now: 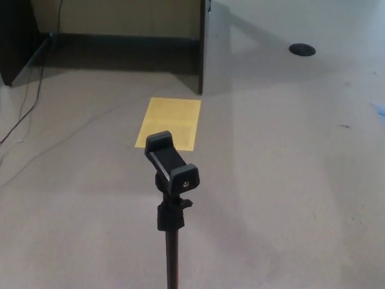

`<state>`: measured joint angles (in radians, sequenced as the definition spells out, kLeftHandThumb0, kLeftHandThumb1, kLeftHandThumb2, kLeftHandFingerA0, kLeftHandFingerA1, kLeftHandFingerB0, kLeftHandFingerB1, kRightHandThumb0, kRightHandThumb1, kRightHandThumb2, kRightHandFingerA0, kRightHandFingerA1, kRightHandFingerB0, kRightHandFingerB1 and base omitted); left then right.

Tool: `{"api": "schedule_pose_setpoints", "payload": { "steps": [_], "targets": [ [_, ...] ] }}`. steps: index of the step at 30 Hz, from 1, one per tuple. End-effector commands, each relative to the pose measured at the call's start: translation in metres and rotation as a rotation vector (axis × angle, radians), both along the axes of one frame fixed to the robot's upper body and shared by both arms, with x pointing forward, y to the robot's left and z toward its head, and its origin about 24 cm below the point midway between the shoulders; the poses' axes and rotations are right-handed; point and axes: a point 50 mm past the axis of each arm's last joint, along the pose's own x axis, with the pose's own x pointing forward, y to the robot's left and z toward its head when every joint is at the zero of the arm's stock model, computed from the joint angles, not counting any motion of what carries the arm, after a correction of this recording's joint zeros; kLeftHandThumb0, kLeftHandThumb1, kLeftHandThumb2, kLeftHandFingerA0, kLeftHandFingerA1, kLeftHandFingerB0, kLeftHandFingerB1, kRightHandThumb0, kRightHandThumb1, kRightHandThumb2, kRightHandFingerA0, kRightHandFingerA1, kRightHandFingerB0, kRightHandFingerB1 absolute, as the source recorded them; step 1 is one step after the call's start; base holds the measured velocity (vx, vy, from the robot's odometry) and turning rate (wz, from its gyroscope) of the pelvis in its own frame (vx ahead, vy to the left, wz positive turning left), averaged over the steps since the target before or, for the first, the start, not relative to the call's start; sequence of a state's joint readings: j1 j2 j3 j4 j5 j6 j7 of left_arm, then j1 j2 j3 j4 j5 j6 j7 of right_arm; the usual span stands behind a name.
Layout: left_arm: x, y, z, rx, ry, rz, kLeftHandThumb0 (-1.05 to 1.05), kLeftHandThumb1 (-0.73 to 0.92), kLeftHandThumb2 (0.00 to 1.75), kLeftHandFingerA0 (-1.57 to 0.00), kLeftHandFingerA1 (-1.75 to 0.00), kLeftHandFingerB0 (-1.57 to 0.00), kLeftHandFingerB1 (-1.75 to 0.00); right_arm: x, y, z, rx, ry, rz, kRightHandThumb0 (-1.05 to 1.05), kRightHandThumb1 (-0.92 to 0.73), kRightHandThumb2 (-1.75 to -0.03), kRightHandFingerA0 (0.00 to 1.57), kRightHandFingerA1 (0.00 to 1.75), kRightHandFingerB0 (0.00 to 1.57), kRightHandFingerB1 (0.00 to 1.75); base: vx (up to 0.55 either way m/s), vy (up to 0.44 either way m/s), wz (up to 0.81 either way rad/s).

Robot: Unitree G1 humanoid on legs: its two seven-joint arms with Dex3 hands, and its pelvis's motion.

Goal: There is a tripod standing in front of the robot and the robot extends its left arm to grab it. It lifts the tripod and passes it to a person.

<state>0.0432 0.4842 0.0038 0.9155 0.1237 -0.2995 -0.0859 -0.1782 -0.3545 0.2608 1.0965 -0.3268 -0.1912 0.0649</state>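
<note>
At the far left, along the top-left corner of the floor, a dark furniture panel standing upright, with a thin black cable trailing down from beside it and curving off toward the left edge. Just right of that, along the back, a tan wall with a dark baseboard beneath, ending at a narrow dark vertical panel edge that casts a shadow across the carpet to the right. Below that edge, flat on the floor near the middle, a yellow sheet of paper, rectangular, slightly skewed. In front of the sheet and overlapping its lower edge in the view, the tripod: a black phone clamp on top, tilted so that its long axis runs from upper left to lower right, empty between its end pieces, mounted on a knuckle and collar above a slim dark pole running straight down out of the bottom edge; legs not visible. Farther right, near the top of the floor, a round black disc lying well apart from everything else. At the right edge, a small bluish scrap, too cut off to identify. Neither robot hand in the picture, so no telling whether fingers are spread or closed; nothing touching the tripod.
</note>
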Motion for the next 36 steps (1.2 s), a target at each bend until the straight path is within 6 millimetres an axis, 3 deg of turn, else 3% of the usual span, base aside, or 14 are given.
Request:
{"api": "schedule_pose_setpoints", "payload": {
  "steps": [1,12,13,14,16,18,19,22,24,28,29,32,33,36],
  "targets": [
    [0.001,-0.012,0.007,-0.107,-0.169,-0.016,-0.44,0.43,0.65,-0.32,-0.42,-0.23,-0.37,-0.009,-0.006,0.000,-0.010,0.007,0.035,-0.40,-0.69,-0.61,0.64,0.42,0.42,0.34,0.00,0.000,0.00],
    [0.076,-0.080,0.068,-0.277,-0.429,-0.287,-0.30,0.26,0.84,-0.01,-0.49,0.00,-0.48,-0.005,-0.003,-0.001,-0.001,0.002,0.027,-0.40,-0.69,-0.62,0.64,0.41,0.42,0.34,0.00,0.000,0.00],
    [0.084,-0.086,0.073,-0.273,-0.441,-0.305,-0.54,0.45,0.55,-0.15,-0.33,-0.10,-0.24,-0.004,-0.002,0.000,0.002,-0.004,0.032,-0.39,-0.70,-0.61,0.65,0.41,0.42,0.34,0.00,0.000,0.00],
    [0.090,-0.094,0.078,-0.268,-0.458,-0.323,-0.63,0.40,0.69,-0.14,-0.41,-0.08,-0.30,-0.004,-0.002,0.000,0.002,-0.007,0.034,-0.39,-0.70,-0.61,0.65,0.41,0.42,0.34,0.00,0.000,0.00],
    [0.096,-0.103,0.081,-0.274,-0.466,-0.330,-0.31,0.22,0.83,-0.04,-0.49,0.00,-0.48,-0.004,-0.002,0.000,0.004,-0.008,0.030,-0.39,-0.69,-0.61,0.64,0.41,0.43,0.35,0.00,0.000,0.00],
    [0.104,-0.116,0.083,-0.341,-0.471,-0.370,-0.61,0.37,0.71,-0.06,-0.42,-0.11,-0.19,-0.004,-0.002,0.000,0.007,-0.009,0.025,-0.39,-0.69,-0.60,0.60,0.40,0.44,0.34,0.00,0.000,0.00],
    [0.106,-0.119,0.084,-0.331,-0.473,-0.373,-0.58,0.37,0.72,-0.09,-0.44,-0.04,-0.23,-0.003,-0.002,0.001,0.009,-0.012,0.026,-0.46,-0.57,-0.84,0.53,0.53,0.38,0.47,0.00,0.000,0.00],
    [0.114,-0.135,0.087,-0.351,-0.466,-0.382,-0.52,0.34,0.75,-0.10,-0.46,0.00,-0.28,0.000,-0.003,0.003,0.007,-0.020,0.032,-0.47,-0.58,-0.84,0.53,0.54,0.37,0.47,0.00,0.000,0.00],
    [0.117,-0.143,0.088,-0.379,-0.459,-0.380,-0.56,0.48,0.55,-0.17,-0.33,-0.05,-0.25,0.002,-0.004,0.004,-0.006,-0.023,0.039,-0.40,-0.69,-0.61,0.64,0.41,0.43,0.35,0.00,0.000,0.00],
    [0.122,-0.158,0.089,-0.455,-0.446,-0.389,-0.71,0.45,0.78,-0.05,-0.40,-0.12,-0.10,0.004,-0.002,0.006,-0.006,-0.037,0.060,-0.40,-0.71,-0.61,0.65,0.45,0.44,0.35,0.00,0.000,0.00],
    [0.122,-0.160,0.090,-0.462,-0.442,-0.389,-0.70,0.45,0.78,-0.05,-0.40,-0.12,-0.09,0.004,-0.002,0.006,-0.004,-0.040,0.061,-0.46,-0.57,-0.87,0.58,0.58,0.38,0.49,0.00,0.000,0.00],
    [0.124,-0.171,0.088,-0.496,-0.434,-0.398,-0.63,0.40,0.77,-0.01,-0.41,-0.09,-0.13,0.002,-0.003,0.006,0.000,-0.042,0.060,-0.41,-0.69,-0.62,0.65,0.44,0.43,0.35,0.00,0.000,0.00],
    [0.125,-0.173,0.089,-0.499,-0.437,-0.409,-0.63,0.41,0.56,-0.10,-0.36,-0.01,-0.19,0.004,-0.003,0.007,0.000,-0.046,0.061,-0.46,-0.58,-0.87,0.58,0.58,0.37,0.49,0.00,0.000,0.00],
    [0.127,-0.179,0.090,-0.501,-0.426,-0.424,-0.67,0.42,0.77,-0.02,-0.40,-0.10,-0.07,0.007,-0.003,0.009,-0.002,-0.048,0.063,-0.40,-0.69,-0.61,0.66,0.43,0.43,0.35,0.00,0.000,0.00]
  ]
}}
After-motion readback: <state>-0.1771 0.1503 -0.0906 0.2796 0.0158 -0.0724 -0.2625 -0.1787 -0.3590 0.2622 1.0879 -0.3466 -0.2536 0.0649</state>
